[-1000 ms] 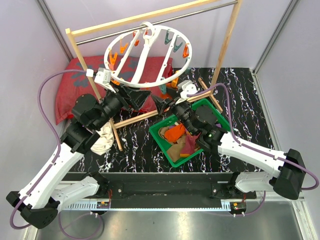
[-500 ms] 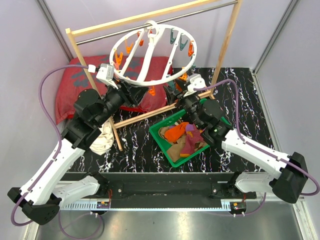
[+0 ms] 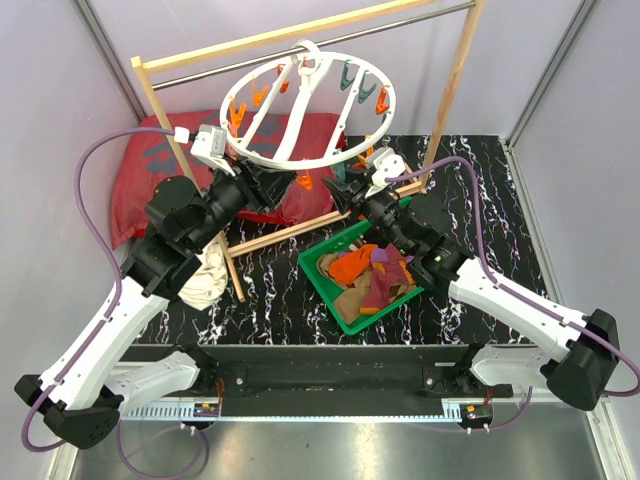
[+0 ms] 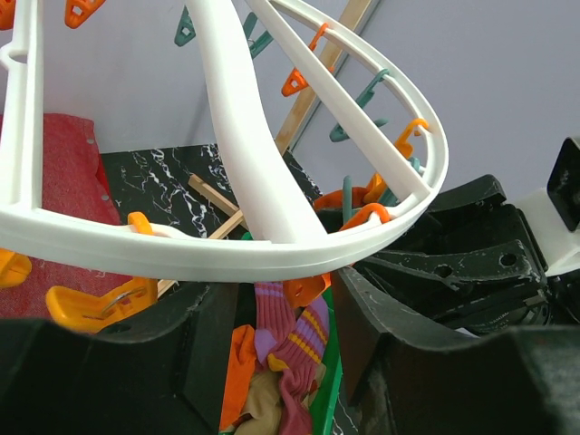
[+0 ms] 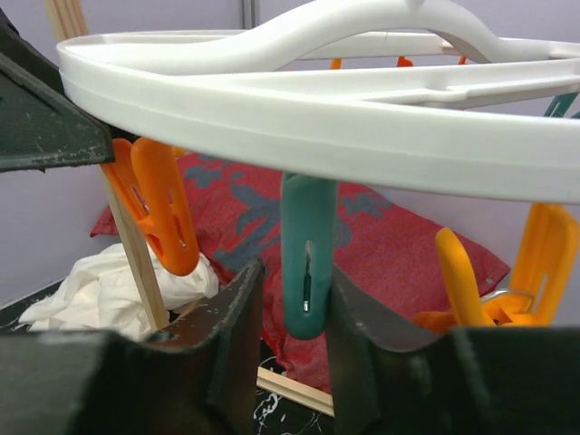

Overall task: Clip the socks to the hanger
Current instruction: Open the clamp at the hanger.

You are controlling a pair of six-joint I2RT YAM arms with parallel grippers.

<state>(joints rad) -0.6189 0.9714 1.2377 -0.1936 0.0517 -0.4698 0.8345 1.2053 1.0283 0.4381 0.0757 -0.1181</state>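
Note:
The white ring hanger (image 3: 296,100) hangs by its hook from the metal bar, with orange and teal clips around its rim. My left gripper (image 3: 270,180) is open and empty just under the near rim (image 4: 245,172); an orange clip (image 4: 304,288) hangs between its jaws. My right gripper (image 3: 345,188) is under the near right rim (image 5: 299,118), its jaws narrowly open around a hanging teal clip (image 5: 308,263), the right finger against it. The socks lie in the green basket (image 3: 325,283): an orange one (image 3: 352,265), a purple striped one (image 4: 299,340) and a tan one.
The wooden-post rack (image 3: 455,80) with its metal bar stands over the table, and its base rail (image 3: 290,235) runs under the grippers. A red patterned cushion (image 3: 150,170) lies at the back left. A white cloth (image 3: 205,280) lies beside the left arm.
Both grippers have stayed at the hanger's near rim. The ring has swung slightly to the right. The right jaws now flank a teal clip.

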